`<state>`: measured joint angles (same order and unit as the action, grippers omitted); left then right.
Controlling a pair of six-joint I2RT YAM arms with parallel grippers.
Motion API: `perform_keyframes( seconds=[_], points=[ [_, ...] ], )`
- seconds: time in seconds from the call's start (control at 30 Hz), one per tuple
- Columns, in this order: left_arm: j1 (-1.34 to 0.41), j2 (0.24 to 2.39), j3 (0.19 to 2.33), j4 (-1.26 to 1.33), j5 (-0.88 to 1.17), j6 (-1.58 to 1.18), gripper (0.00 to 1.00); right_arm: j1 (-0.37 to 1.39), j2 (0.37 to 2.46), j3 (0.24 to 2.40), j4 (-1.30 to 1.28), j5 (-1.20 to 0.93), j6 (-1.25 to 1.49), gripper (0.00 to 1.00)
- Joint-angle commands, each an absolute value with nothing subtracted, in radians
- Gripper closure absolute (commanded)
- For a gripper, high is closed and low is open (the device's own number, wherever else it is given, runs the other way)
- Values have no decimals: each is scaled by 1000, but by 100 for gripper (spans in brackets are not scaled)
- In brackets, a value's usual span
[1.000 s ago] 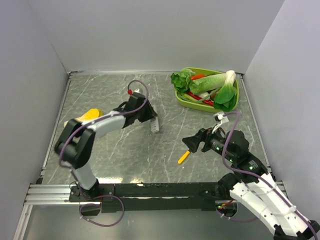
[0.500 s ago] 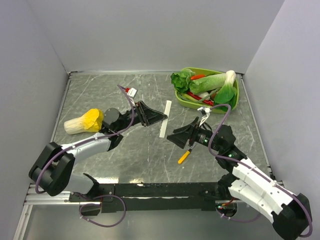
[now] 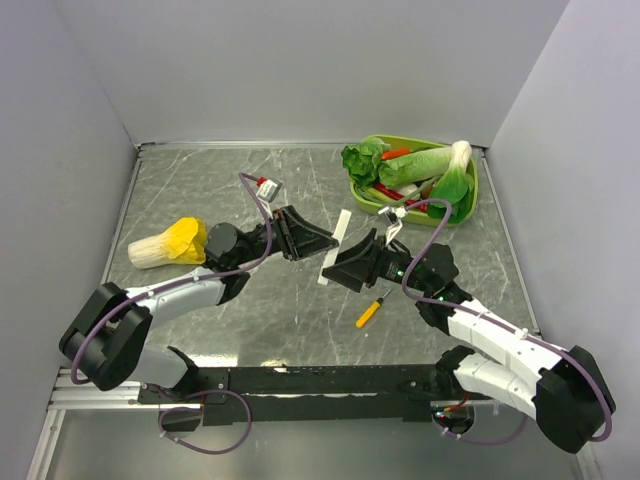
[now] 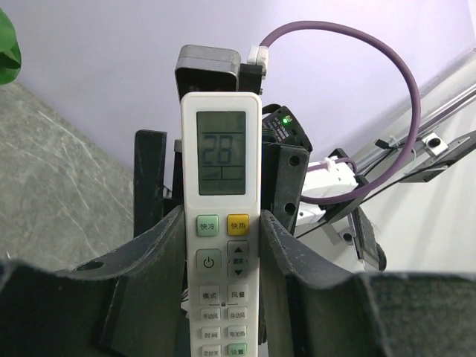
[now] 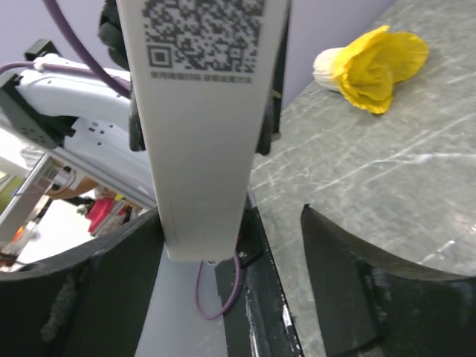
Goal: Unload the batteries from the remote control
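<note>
The remote control, a slim white handset, is held off the table at mid-table. My left gripper is shut on its sides, and the left wrist view shows the remote control with its display and buttons facing the camera between the fingers. My right gripper is open around the remote's lower end. In the right wrist view the remote control shows its back with a QR code. One finger lies against its edge and the other finger stands apart. The batteries are hidden.
A yellow-handled screwdriver lies on the table below the right gripper. A green tray of vegetables stands at the back right. A yellow and white cabbage lies at the left, also seen as the cabbage. Walls enclose three sides.
The left arm has lifted and turned the remote toward mid-table. The right gripper has moved left from above the screwdriver to the remote's lower end, and its jaws have narrowed.
</note>
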<state>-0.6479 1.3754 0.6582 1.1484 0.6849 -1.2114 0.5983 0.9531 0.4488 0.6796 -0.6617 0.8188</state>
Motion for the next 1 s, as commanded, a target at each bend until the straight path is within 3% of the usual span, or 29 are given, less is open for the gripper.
perform_keyframes(
  seconds=[0.0,0.03,0.13,0.17,0.2,0.27,0.3,0.33,0.4,0.5,0.63,0.97],
  points=[
    [-660,1371,673,1249,686,-1200,93,614,983,468,882,-709,877,27],
    [-660,1368,666,1249,681,-1195,93,618,988,465,894,-712,887,29],
    [-658,1367,661,1247,672,-1186,91,624,988,465,893,-707,885,52],
    [-660,1365,661,1243,669,-1181,89,624,983,460,890,-704,882,71],
    [-658,1362,663,1227,664,-1177,86,626,977,456,885,-697,881,82],
    [-660,1339,667,1175,641,-1140,59,624,944,449,856,-681,862,100],
    [-658,1322,667,1081,594,-1122,47,626,931,454,772,-664,844,100],
    [-658,1283,669,1021,565,-1100,26,626,910,478,709,-655,784,100],
    [-658,1214,701,778,475,-1007,16,627,882,511,451,-565,708,100],
    [-658,1139,768,472,343,-884,10,632,847,563,258,-462,560,100],
    [-658,1134,865,240,252,-789,11,637,880,652,8,-339,425,100],
    [-658,1181,936,210,244,-764,16,686,951,709,-66,-258,374,100]
  ],
)
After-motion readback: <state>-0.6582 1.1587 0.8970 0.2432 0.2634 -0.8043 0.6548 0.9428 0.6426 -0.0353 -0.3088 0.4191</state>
